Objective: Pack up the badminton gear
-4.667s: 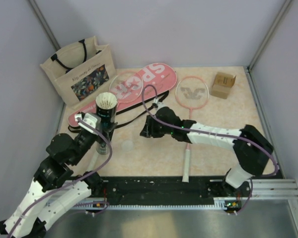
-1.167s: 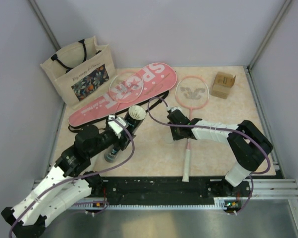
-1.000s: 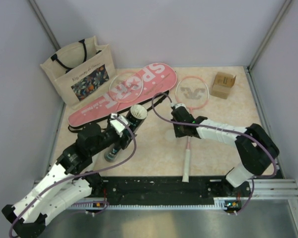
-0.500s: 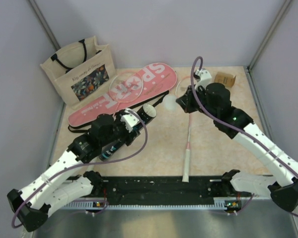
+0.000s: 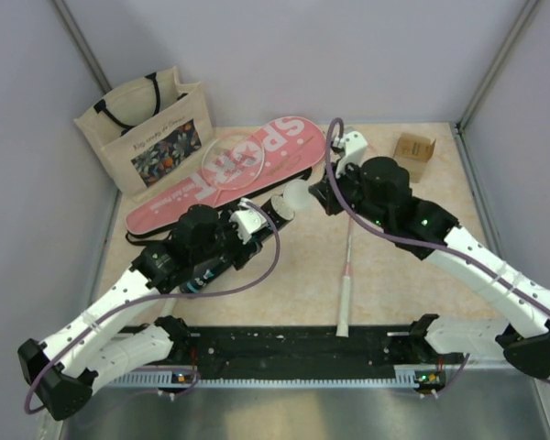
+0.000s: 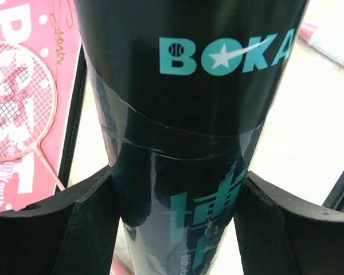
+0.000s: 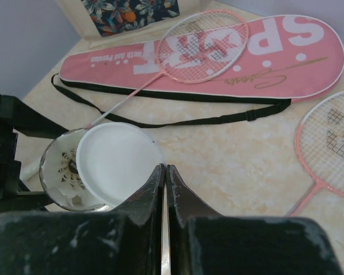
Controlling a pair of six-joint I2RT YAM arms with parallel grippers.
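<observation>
Capping could go askew
The left end effector (image 6: 180,229) clamps the black cylindrical tube (image 6: 189,86); the right end effector (image 7: 165,177) pinches the round white lid (image 7: 117,157) by its rim, seemingly off-centre

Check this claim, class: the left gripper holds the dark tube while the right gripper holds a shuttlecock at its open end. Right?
Not quite. The right wrist view shows the right gripper pinching a flat white lid, not a shuttlecock, at the open end. The left gripper does hold the dark tube.
</observation>
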